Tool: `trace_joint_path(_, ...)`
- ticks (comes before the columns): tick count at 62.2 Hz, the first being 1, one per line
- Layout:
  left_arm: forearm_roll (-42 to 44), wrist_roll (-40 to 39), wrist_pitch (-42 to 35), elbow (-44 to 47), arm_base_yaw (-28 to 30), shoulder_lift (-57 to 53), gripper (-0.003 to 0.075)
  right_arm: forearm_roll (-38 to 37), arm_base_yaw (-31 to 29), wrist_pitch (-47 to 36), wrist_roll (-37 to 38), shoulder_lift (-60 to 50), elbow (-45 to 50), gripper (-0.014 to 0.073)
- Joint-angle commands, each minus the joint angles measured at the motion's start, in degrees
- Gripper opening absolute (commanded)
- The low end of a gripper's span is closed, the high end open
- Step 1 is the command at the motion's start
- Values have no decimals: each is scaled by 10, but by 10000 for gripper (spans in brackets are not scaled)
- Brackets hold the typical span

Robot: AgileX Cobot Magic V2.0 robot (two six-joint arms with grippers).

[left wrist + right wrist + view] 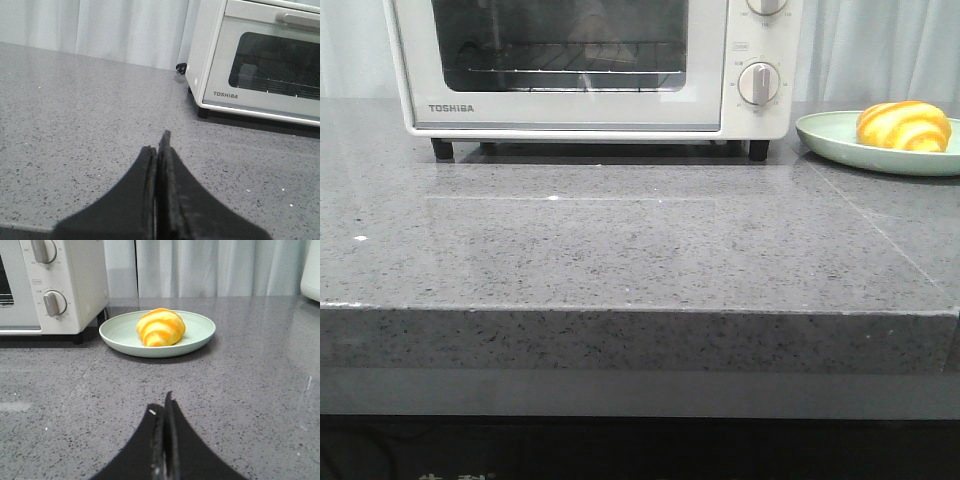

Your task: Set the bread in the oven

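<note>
- We see the bread (903,126) lying on a pale green plate (825,133), to the right of the oven (590,65) on the grey desk (620,250).
- The plate holds only the bread, which sits near its middle.
- The oven door is shut; through its glass we make out a wire rack (560,70) with nothing on it.
- Our left gripper (161,147) has its jaws pressed together, holding nothing, above bare desk near the oven's front corner.
- Our right gripper (162,407) also has its jaws closed and empty, facing the plate, well apart from it.
</note>
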Motion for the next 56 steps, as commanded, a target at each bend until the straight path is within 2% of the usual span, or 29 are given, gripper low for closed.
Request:
trace_joint_path(1,-5,-2,-48,13,2,-13,-18,0,-2,-48,-5,-11,2,-118)
trace_joint_path(42,-5,-2,-48,13,2,-13,-18,0,-2,-48,-5,-11,2,-118)
trace_joint_path(56,-5,-2,-91,13,2,-13,-18,0,-2,-48,-5,-11,2,-118)
